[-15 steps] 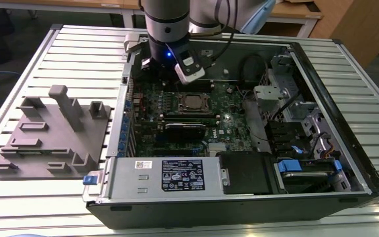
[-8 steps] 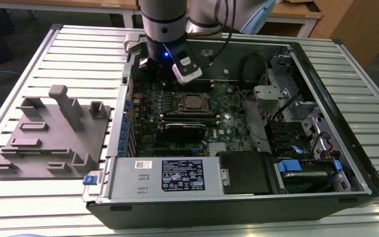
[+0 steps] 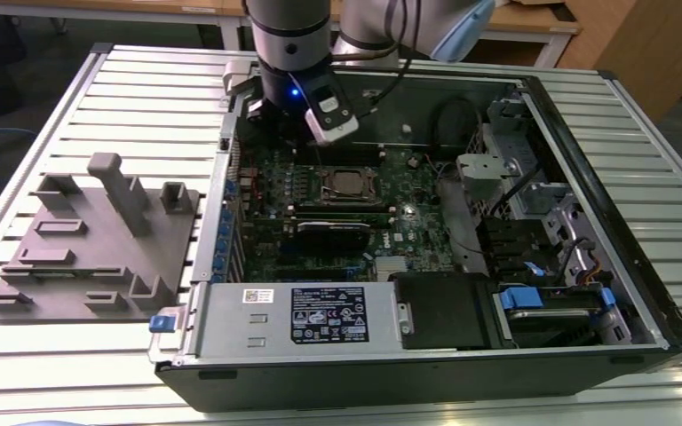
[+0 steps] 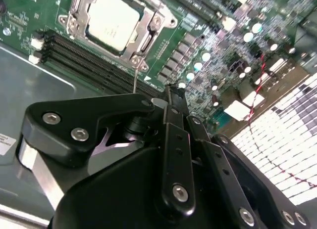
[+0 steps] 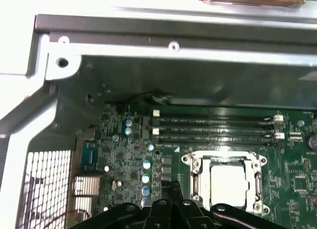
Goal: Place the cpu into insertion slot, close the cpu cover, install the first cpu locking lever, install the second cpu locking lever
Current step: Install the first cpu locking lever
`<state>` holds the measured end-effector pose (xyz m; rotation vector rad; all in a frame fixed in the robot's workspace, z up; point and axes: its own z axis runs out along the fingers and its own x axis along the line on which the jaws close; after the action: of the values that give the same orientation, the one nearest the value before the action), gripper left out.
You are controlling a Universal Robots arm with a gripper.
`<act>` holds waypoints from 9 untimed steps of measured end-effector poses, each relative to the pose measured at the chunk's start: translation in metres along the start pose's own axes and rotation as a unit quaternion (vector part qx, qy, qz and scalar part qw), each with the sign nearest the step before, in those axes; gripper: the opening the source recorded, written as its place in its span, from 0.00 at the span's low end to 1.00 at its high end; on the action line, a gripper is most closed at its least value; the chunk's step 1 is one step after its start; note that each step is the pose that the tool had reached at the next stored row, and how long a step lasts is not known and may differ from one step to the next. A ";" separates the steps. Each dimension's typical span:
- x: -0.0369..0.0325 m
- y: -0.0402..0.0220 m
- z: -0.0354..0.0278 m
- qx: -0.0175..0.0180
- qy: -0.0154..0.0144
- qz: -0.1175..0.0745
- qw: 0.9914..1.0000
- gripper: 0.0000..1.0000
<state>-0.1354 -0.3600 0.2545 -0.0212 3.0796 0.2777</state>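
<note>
Silver-topped cpu (image 4: 113,19), socketed in both wrist views — exterior view adds grey fixture (image 3: 92,240).

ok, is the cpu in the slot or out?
In. The cpu lies flat inside the insertion slot, silver top showing.

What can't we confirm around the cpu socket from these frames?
- insertion slot contacts: covered by cpu and cpu cover, both wrist views.
- lever latching: second wrist view, thin rod ends behind gripper.
- cover's near edge: first wrist view, gripper overlaps it.
- cpu seating: exterior view, too small.
</note>
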 end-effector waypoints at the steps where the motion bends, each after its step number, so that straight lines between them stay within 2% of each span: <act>1: 0.0000 0.0022 0.0004 0.000 0.000 0.000 1.000 0.10; 9: -0.0001 0.0177 0.0032 0.000 0.000 0.000 1.000 0.10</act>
<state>-0.1355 -0.3420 0.2545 -0.0212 3.0797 0.2777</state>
